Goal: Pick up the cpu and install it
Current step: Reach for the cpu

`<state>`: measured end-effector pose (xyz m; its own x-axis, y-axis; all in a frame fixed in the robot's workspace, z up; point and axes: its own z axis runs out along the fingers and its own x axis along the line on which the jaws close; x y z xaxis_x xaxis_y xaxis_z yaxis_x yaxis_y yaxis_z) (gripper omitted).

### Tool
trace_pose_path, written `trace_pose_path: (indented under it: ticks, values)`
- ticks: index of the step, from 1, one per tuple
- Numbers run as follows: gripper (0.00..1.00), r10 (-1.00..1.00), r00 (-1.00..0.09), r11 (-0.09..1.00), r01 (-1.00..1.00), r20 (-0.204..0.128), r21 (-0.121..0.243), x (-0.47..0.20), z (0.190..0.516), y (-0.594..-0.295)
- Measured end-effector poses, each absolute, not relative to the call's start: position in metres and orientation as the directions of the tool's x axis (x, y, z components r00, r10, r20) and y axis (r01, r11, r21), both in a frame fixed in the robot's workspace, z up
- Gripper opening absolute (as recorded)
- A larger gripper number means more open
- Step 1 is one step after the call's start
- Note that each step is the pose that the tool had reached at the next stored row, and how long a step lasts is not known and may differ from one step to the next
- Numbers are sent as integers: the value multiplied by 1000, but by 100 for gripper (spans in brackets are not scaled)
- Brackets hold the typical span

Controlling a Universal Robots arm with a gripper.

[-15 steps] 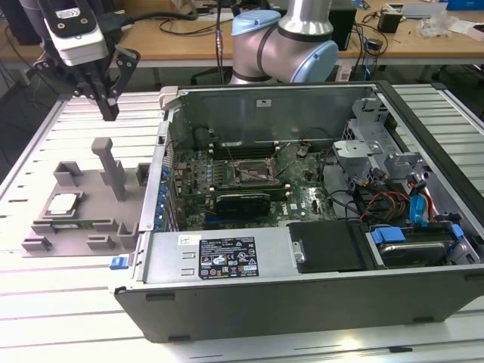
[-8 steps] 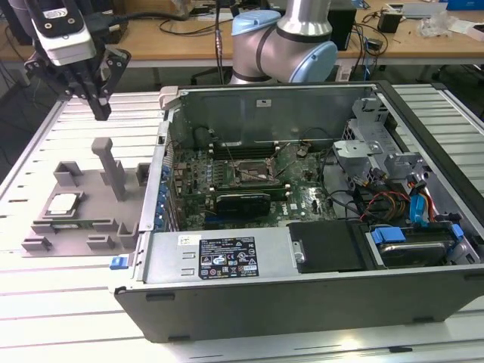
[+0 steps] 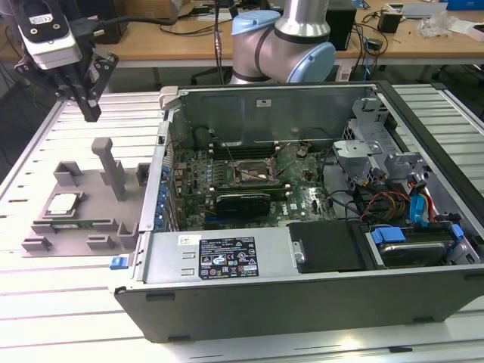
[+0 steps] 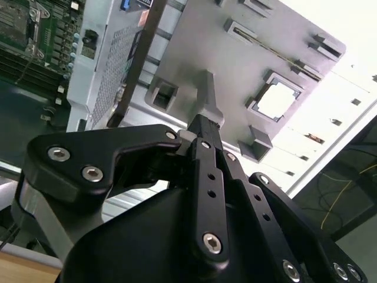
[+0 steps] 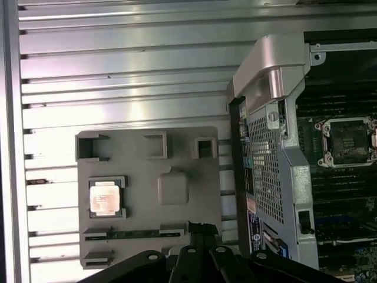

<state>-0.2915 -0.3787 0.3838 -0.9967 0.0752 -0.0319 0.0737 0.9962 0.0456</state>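
The cpu (image 3: 63, 204), a small square chip with a pale shiny top, lies flat in a recess of the grey holder plate (image 3: 91, 198) at the exterior view's left. Both wrist views show the cpu (image 5: 106, 196) (image 4: 277, 100) from above. My gripper (image 3: 92, 113) hangs well above the plate's far side, apart from the chip, fingers shut with nothing between them. Its black fingertips (image 5: 201, 227) meet in the first wrist view. The motherboard socket (image 3: 253, 172) (image 5: 347, 141) sits inside the opened computer case (image 3: 227, 261).
A grey upright post (image 3: 113, 170) rises from the holder plate between the chip and the case. The case's raised side wall (image 5: 271, 153) stands beside the plate. Cables and blue drive brackets (image 3: 420, 219) crowd the case at the exterior view's right. The table is ribbed metal (image 3: 45, 302).
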Motion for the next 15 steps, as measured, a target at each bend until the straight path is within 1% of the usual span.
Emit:
trace_pose_path:
  ticks: [15]
  values:
    - [11,75,-997,996,74,-33,46,-344,363,-372]
